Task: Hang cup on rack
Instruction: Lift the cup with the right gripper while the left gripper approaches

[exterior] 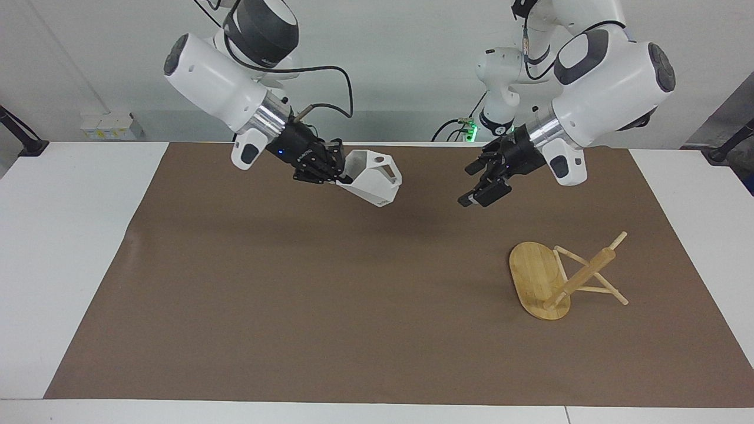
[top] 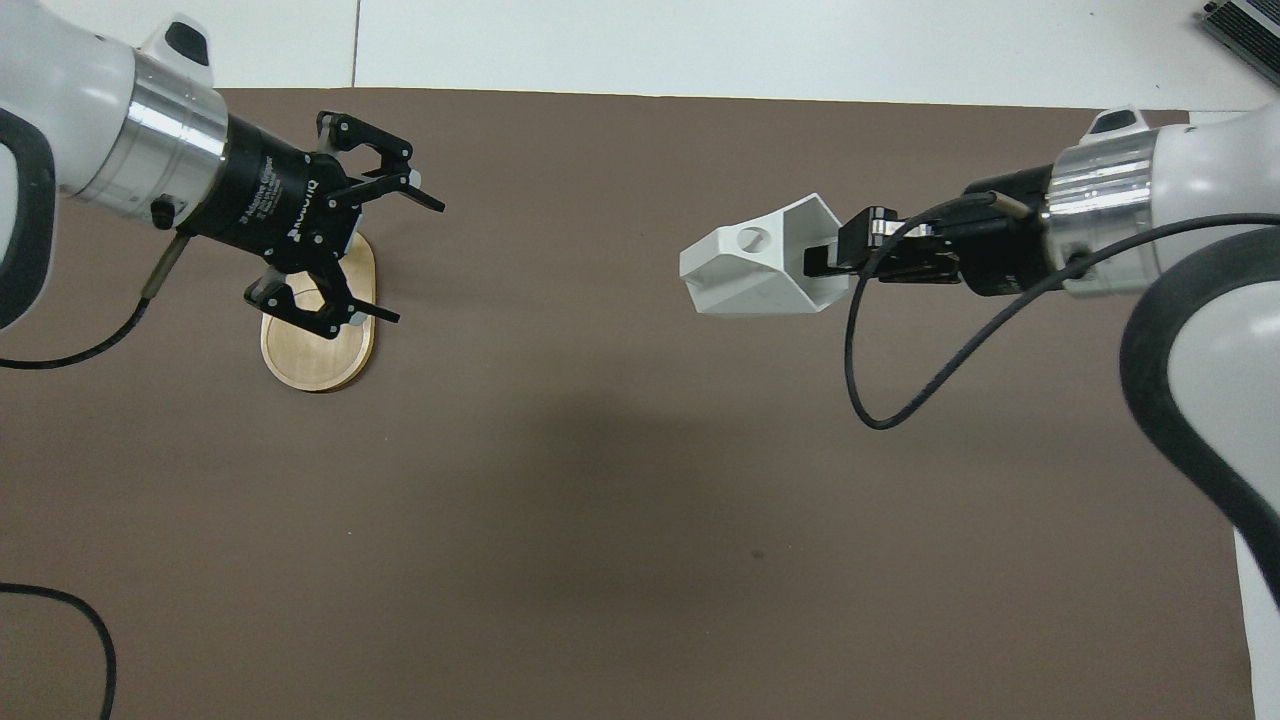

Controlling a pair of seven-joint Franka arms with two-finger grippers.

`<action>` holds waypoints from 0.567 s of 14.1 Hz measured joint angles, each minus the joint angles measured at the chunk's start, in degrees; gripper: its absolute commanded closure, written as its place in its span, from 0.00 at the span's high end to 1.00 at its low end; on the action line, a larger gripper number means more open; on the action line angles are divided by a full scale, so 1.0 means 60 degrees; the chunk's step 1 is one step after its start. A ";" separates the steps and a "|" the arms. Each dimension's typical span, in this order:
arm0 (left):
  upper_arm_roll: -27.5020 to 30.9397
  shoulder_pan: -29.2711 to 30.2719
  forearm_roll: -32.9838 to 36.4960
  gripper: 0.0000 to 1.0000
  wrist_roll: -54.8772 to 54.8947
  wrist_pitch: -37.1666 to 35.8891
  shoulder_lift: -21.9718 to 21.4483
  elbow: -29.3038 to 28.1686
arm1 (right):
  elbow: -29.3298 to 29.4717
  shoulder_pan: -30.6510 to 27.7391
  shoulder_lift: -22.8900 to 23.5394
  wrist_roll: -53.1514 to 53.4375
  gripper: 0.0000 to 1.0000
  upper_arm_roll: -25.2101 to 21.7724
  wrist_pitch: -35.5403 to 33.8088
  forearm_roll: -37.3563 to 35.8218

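The white faceted cup point(exterior: 374, 179) hangs tilted in the air over the brown mat, its handle hole facing up. My right gripper point(exterior: 341, 174) is shut on the cup's rim; the overhead view shows this gripper point(top: 825, 262) and the cup point(top: 755, 265) too. The bamboo rack point(exterior: 533, 277) stands upright on the mat toward the left arm's end, resting flat on its base, its post point(exterior: 586, 274) pointing up. My left gripper point(exterior: 486, 182) is open and empty in the air, apart from the rack. In the overhead view it point(top: 400, 255) covers most of the rack point(top: 320, 355).
The brown mat point(exterior: 330, 294) covers most of the white table point(exterior: 65, 235). A black cable point(top: 900, 400) loops down from the right wrist. Another cable point(top: 70, 605) shows at the overhead view's bottom corner on the left arm's side.
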 measured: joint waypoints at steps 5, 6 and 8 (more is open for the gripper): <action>-0.0019 -0.0583 -0.0068 1.00 -0.0972 0.0736 0.0133 -0.0048 | -0.0084 0.0866 0.0277 0.1068 0.00 0.0008 0.1064 0.0590; -0.0003 -0.0581 -0.0072 1.00 -0.1099 0.0741 0.0168 -0.0062 | -0.0087 0.0883 0.0281 0.1079 0.00 0.0008 0.1086 0.0598; 0.0025 -0.0572 -0.0084 1.00 -0.1382 0.0741 0.0195 -0.0134 | -0.0104 0.0891 0.0292 0.1079 0.00 0.0006 0.1091 0.0602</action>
